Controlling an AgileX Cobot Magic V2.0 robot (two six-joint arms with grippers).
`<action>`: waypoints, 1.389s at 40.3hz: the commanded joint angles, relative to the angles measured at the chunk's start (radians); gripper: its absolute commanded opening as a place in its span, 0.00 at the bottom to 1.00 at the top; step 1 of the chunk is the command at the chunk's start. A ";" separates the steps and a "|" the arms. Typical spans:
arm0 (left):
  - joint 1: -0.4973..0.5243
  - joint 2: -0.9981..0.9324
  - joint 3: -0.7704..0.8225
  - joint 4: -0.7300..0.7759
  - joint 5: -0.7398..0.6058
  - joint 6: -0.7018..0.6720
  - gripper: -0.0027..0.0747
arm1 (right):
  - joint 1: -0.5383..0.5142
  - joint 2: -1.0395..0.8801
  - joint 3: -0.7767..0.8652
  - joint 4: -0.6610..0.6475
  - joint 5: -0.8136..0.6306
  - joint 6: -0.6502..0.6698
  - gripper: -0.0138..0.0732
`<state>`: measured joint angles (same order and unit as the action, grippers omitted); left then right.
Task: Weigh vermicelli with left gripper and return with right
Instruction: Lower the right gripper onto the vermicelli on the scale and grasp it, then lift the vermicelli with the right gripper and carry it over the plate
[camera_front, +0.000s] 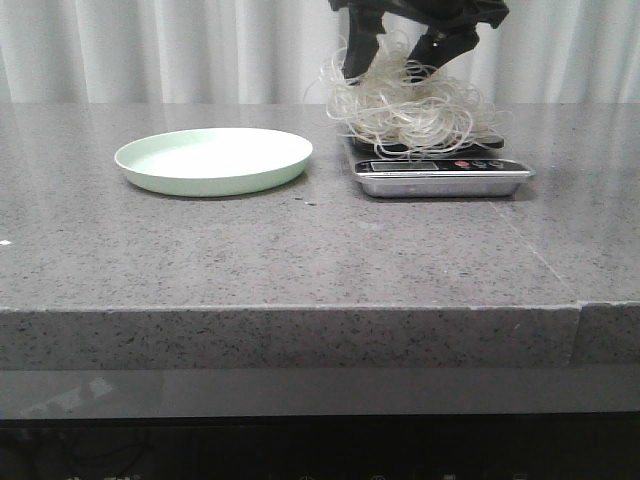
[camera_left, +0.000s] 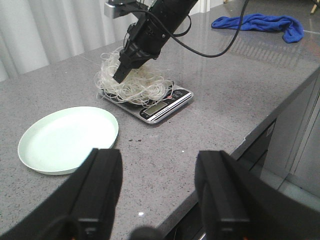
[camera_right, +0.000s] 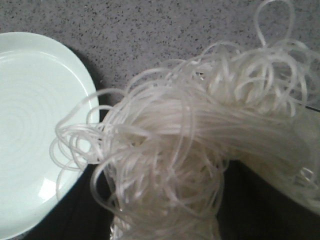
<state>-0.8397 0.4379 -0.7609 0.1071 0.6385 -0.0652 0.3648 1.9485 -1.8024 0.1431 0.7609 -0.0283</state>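
Observation:
The vermicelli (camera_front: 410, 110) is a fluffy white tangle piled on a small silver kitchen scale (camera_front: 440, 178) at the back right of the table. My right gripper (camera_front: 400, 65) reaches down into the pile from above. Its dark fingers stand wide apart on either side of the strands (camera_right: 200, 135), open around them, with the tips buried. The left wrist view shows the same arm planted in the vermicelli (camera_left: 135, 85) on the scale (camera_left: 165, 106). My left gripper (camera_left: 159, 200) hangs open and empty over the table's front edge, near the pale green plate (camera_left: 65, 137).
The empty pale green plate (camera_front: 210, 160) sits to the left of the scale. A blue cloth (camera_left: 260, 22) lies far off on the right side of the counter. White curtains hang behind the table. The grey stone top drops off at its front edge (camera_front: 300, 308).

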 joint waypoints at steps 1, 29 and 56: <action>-0.007 0.009 -0.024 -0.006 -0.071 -0.010 0.59 | 0.001 -0.048 -0.040 0.007 -0.022 -0.008 0.62; -0.007 0.009 -0.024 -0.006 -0.071 -0.010 0.59 | 0.020 -0.101 -0.174 0.008 0.066 -0.010 0.35; -0.007 0.009 -0.024 -0.008 -0.071 -0.010 0.59 | 0.263 -0.069 -0.418 0.008 -0.192 -0.023 0.35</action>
<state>-0.8397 0.4379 -0.7609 0.1071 0.6385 -0.0675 0.6153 1.9231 -2.1817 0.1444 0.6966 -0.0364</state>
